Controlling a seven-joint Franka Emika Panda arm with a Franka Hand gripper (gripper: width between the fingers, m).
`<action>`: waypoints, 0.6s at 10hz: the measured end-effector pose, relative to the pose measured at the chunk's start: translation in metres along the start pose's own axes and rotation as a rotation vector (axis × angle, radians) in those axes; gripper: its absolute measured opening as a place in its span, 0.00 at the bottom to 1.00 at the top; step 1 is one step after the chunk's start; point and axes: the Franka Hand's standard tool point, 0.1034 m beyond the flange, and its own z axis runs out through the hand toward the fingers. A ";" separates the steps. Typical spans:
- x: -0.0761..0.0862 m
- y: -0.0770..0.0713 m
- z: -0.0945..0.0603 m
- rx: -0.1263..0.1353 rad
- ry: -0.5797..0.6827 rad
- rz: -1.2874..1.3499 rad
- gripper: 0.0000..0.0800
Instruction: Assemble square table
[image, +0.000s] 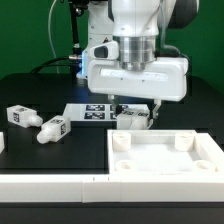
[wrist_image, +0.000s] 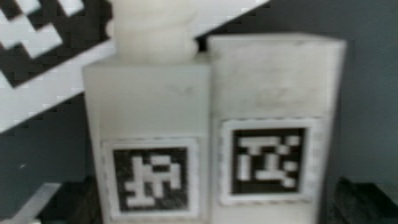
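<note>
The white square tabletop (image: 165, 156) with raised rim and corner sockets lies at the exterior view's lower right. Two white tagged legs (image: 135, 118) lie side by side just behind it. My gripper (image: 133, 106) hangs directly over them. In the wrist view the two legs, one with a peg end (wrist_image: 151, 120) and one plain (wrist_image: 267, 110), fill the frame. My gripper (wrist_image: 210, 203) is open, with its dark fingers (wrist_image: 50, 203) outside the pair and not touching them. Two more legs (image: 20, 117) (image: 52, 128) lie at the exterior view's left.
The marker board (image: 92, 110) lies on the black table beside the legs and also shows in the wrist view (wrist_image: 45, 40). A long low white border bar (image: 50, 186) runs along the front, next to the tabletop.
</note>
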 end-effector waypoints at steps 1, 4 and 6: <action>0.004 -0.009 -0.011 0.009 -0.006 -0.008 0.81; 0.000 -0.041 -0.016 0.021 -0.014 0.011 0.81; -0.007 -0.047 -0.008 0.015 -0.017 -0.007 0.81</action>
